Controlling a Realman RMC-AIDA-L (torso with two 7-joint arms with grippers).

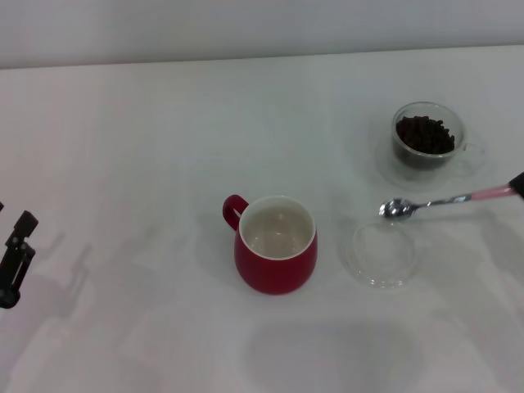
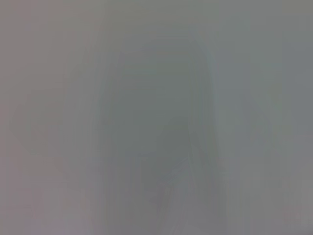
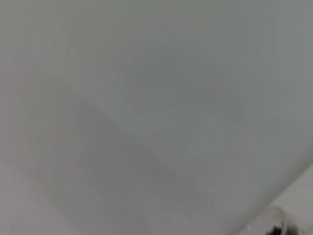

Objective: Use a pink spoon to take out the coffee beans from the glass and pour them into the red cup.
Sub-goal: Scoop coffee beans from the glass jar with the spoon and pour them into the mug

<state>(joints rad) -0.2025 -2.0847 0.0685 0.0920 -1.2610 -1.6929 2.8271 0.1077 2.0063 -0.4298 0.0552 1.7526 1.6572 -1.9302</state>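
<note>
The right gripper (image 1: 517,183) shows only as a dark tip at the right edge of the head view, clamped on the pale pink handle end of the slim metal-bowled pink spoon (image 1: 434,201). The spoon's long axis runs nearly level, its empty bowl pointing away from the jaws toward the rounded dark red cup (image 1: 277,244). Open white table (image 1: 147,123) lies beyond the red cup. The small clear glass (image 1: 427,141), holding dark coffee beans (image 1: 424,134), stands beside the spoon's stem, farther back. A flat clear glass saucer (image 1: 381,254) lies below the spoon's bowl. The left gripper (image 1: 15,255) sits at the left edge, its jaw state indiscernible.
</note>
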